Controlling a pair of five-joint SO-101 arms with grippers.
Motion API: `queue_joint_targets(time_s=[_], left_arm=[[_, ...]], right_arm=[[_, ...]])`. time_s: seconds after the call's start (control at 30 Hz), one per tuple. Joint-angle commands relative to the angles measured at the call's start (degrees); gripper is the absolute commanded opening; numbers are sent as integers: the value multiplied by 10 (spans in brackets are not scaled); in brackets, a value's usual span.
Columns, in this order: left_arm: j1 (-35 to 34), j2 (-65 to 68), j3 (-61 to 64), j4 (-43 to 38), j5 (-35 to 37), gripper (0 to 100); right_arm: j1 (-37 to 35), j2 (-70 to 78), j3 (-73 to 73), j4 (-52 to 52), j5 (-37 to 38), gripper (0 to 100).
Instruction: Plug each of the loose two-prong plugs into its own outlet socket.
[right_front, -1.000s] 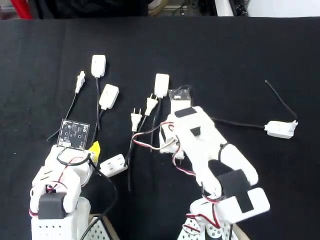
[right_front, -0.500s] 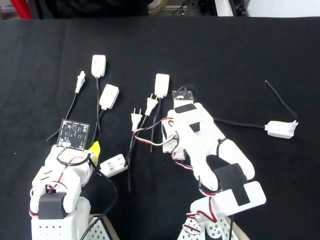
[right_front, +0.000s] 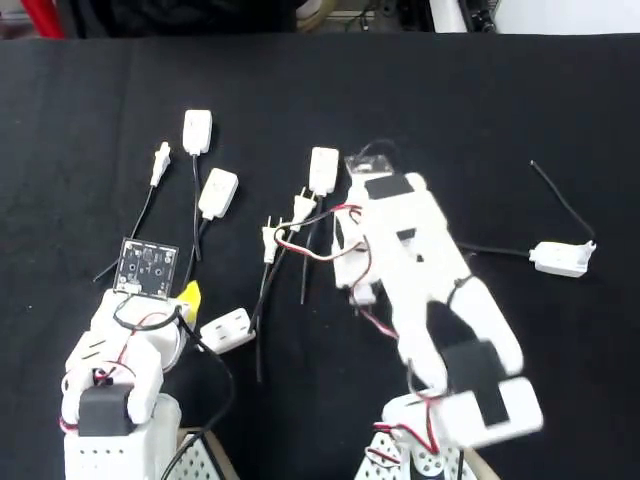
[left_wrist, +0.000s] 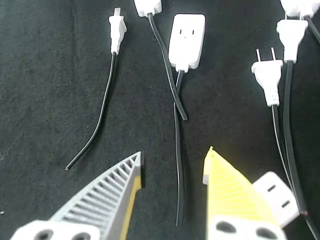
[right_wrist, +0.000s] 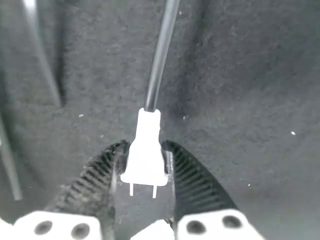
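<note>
My right gripper (right_wrist: 144, 148) is shut on a white two-prong plug (right_wrist: 145, 161), prongs pointing back toward the wrist and its black cable running away over the cloth. In the high view this arm (right_front: 400, 250) stretches to mid-table beside a white socket (right_front: 323, 168). Two loose plugs (right_front: 268, 238) (right_front: 300, 208) lie just left of it. My left gripper (left_wrist: 172, 160) stands open above the cloth near the front left, with nothing between its fingers. Ahead of it lie a plug (left_wrist: 116, 30), a socket (left_wrist: 187, 34) and another plug (left_wrist: 267, 75); a socket (left_wrist: 275, 197) lies beside the yellow finger (left_wrist: 225, 185).
Further sockets lie at the back left (right_front: 197, 130) and the far right (right_front: 560, 258), the latter with black cables on either side. Loose black cables cross the cloth between the arms. The far edge of the black table (right_front: 480, 100) is bare.
The right arm has stretched farther toward the back of the table and swung slightly right. The left arm has kept still.
</note>
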Motion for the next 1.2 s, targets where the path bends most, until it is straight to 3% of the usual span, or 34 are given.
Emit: queue_joint_targets(time_s=[0.0,0.2,0.3,0.4,0.6,0.77,0.83,0.97,1.17], left_arm=[[21,-1,20,-46,11,207],[127,-1,15,-62,21,205],[153,1,14,-102,91,209],[196,1,38,-133,107,210],[276,1,31,-143,116,210],[311,1,-8,-145,166,210],[309,1,-7,-140,163,210],[256,1,11,-113,133,210],[200,0,8,-113,115,210]], right_arm=[[9,-124,-23,11,3,12],[-23,-305,71,-64,-45,12],[-92,-382,135,-124,-91,12],[-155,-451,177,-166,-120,12],[-164,-523,256,-250,-166,12],[-162,-524,353,-331,-175,15],[-138,-524,371,-326,-147,15],[-17,-522,398,-306,-34,15],[25,-521,450,-265,229,15]])
